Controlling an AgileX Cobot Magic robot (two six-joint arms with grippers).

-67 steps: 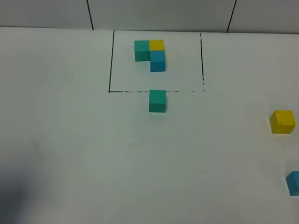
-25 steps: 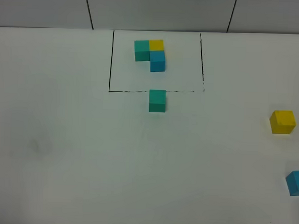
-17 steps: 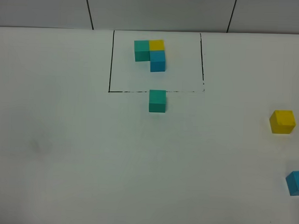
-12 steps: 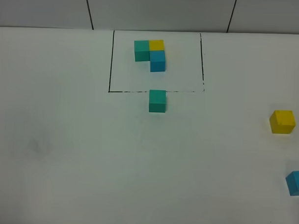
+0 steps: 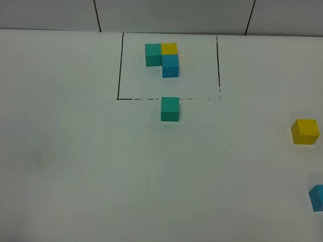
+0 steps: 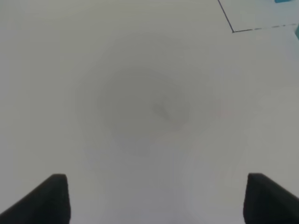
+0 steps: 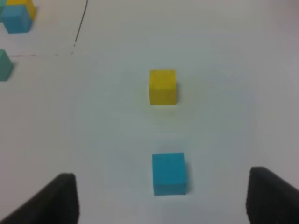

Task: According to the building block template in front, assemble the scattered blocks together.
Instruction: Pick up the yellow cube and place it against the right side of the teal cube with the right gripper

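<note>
The bench is plain white. On it a thin black outline is drawn, its near line broken into dashes. The template is teal-green, yellow and blue. The loose blocks are matte and unpatterned: a teal-green cube, a yellow cube and a sky-blue cube. The left tool and right tool have black fingers.

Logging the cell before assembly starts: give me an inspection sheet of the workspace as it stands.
Surface: white table, matte.
Job's things: template inside black frame; green cube at the frame's near line; yellow cube and blue cube far right, apart.
Clutter: nothing seen.
Claws: left claw open, empty; right claw open, empty, facing blue cube.
Cables: nothing seen.
Surroundings: grey panelled wall behind.
</note>
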